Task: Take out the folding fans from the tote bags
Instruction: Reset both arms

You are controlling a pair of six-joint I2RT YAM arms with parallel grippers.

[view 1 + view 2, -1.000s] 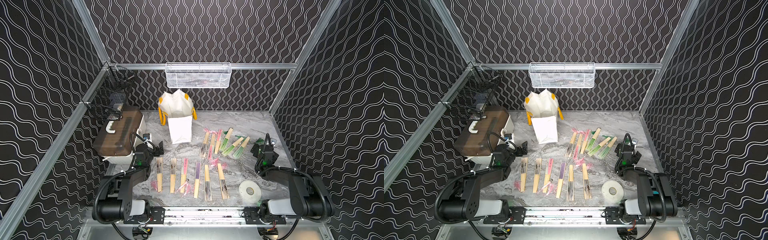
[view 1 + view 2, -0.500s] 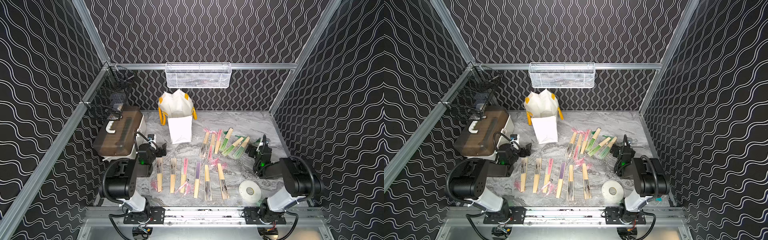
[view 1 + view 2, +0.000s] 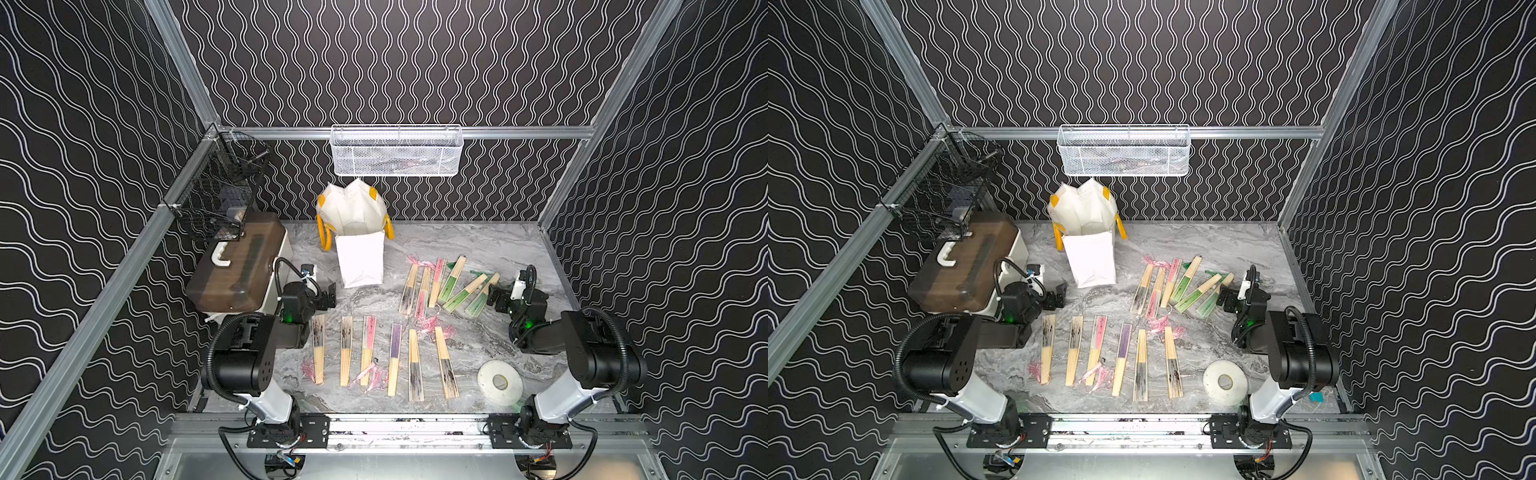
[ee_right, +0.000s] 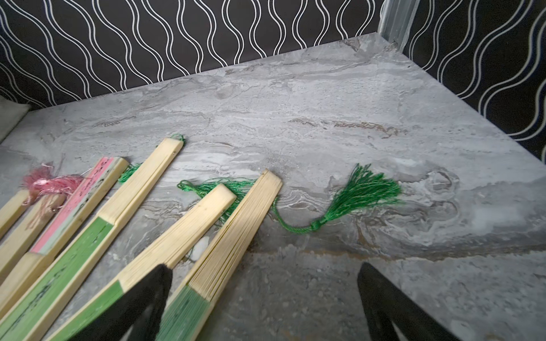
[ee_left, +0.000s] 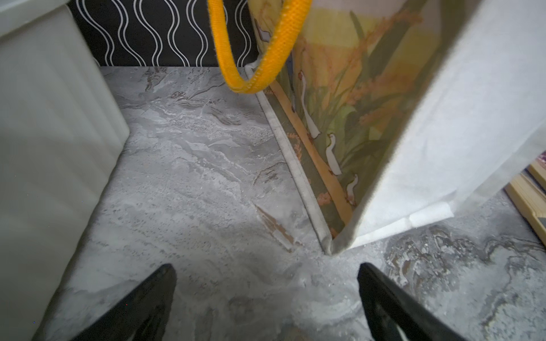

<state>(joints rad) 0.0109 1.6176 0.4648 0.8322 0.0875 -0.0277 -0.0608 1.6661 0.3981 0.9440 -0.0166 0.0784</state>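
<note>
The white tote bag [image 3: 359, 249] [image 3: 1092, 253] with orange handles stands upright at the back middle. Several closed folding fans lie on the marble table, one row at the front [image 3: 392, 357] [image 3: 1123, 357] and a cluster at the right [image 3: 440, 282] [image 3: 1173, 282]. My left gripper [image 3: 328, 293] [image 5: 266, 268] is open and low, just short of the bag's near corner [image 5: 334, 245]. My right gripper [image 3: 496, 297] [image 4: 263, 268] is open beside the rightmost green fan [image 4: 230, 236], which runs past one finger [image 4: 153, 289] without being gripped. The bag's inside is hidden.
A white box with a brown lid [image 3: 239, 266] sits left of the left gripper. A black wire basket [image 3: 220, 195] hangs on the left rail, a white mesh basket [image 3: 395, 151] on the back rail. A tape roll [image 3: 498, 382] lies front right.
Both arms have lowered and slightly shifted their grippers, which stay open near the same spots. Fans and bag have not moved.
</note>
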